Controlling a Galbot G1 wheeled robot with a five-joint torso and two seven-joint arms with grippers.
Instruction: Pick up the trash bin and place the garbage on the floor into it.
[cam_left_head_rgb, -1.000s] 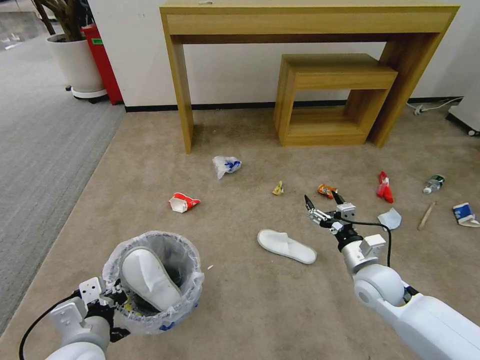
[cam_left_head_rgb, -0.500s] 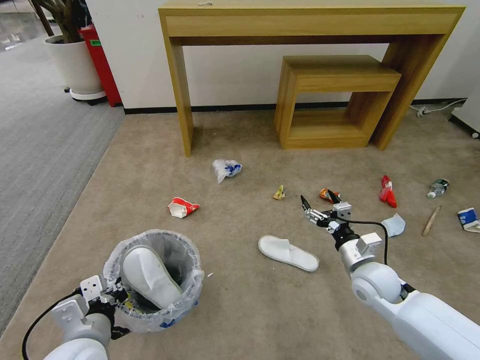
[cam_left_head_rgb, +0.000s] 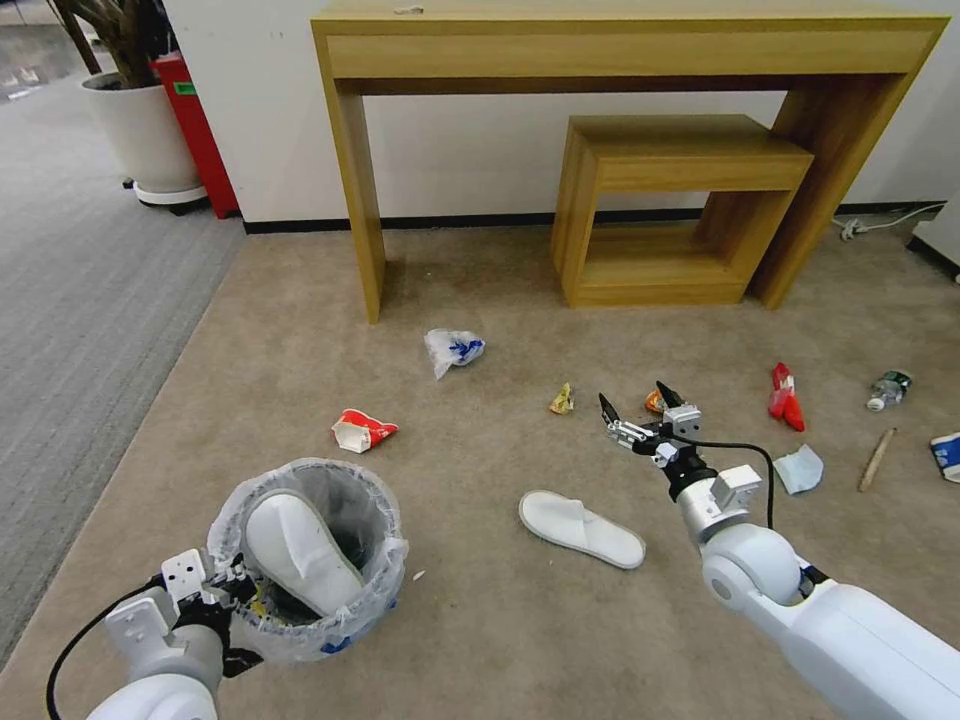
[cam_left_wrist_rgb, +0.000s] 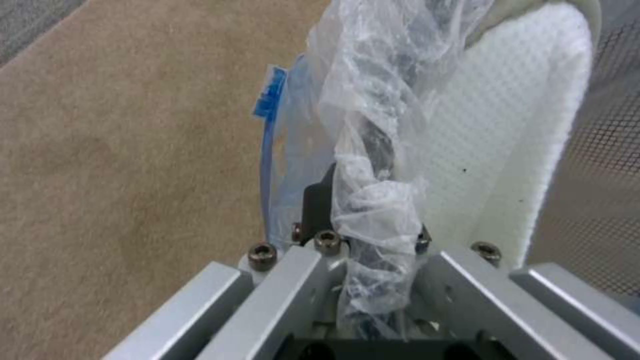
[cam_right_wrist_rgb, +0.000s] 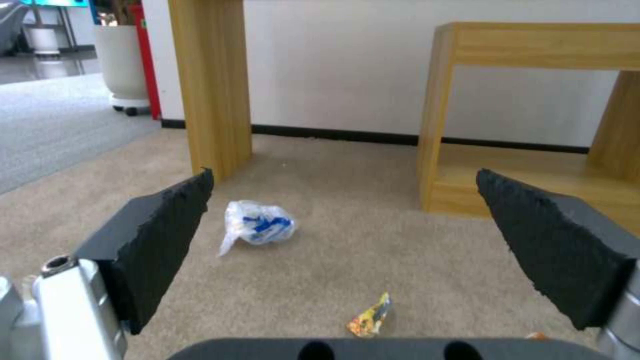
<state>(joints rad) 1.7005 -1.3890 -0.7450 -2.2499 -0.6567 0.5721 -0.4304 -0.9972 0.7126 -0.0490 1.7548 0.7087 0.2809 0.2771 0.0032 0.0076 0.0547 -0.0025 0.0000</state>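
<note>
One white slipper (cam_left_head_rgb: 297, 553) already stands in the trash bin (cam_left_head_rgb: 310, 560), which the left gripper (cam_left_head_rgb: 225, 592) holds clamped at the bagged rim, low over the beige carpet (cam_left_head_rgb: 500, 640). It looks light, though the thin liner could slip. The second slipper (cam_left_head_rgb: 581, 528) lies flat just to the left of the right arm: soft and floppy, best pinched at an edge. The right gripper (cam_left_head_rgb: 640, 405) hovers beyond it, jaws spread wide. Farther out lie a yellow wrapper (cam_left_head_rgb: 561, 400) and a white-blue plastic bag (cam_left_head_rgb: 453, 349), both flimsy.
</note>
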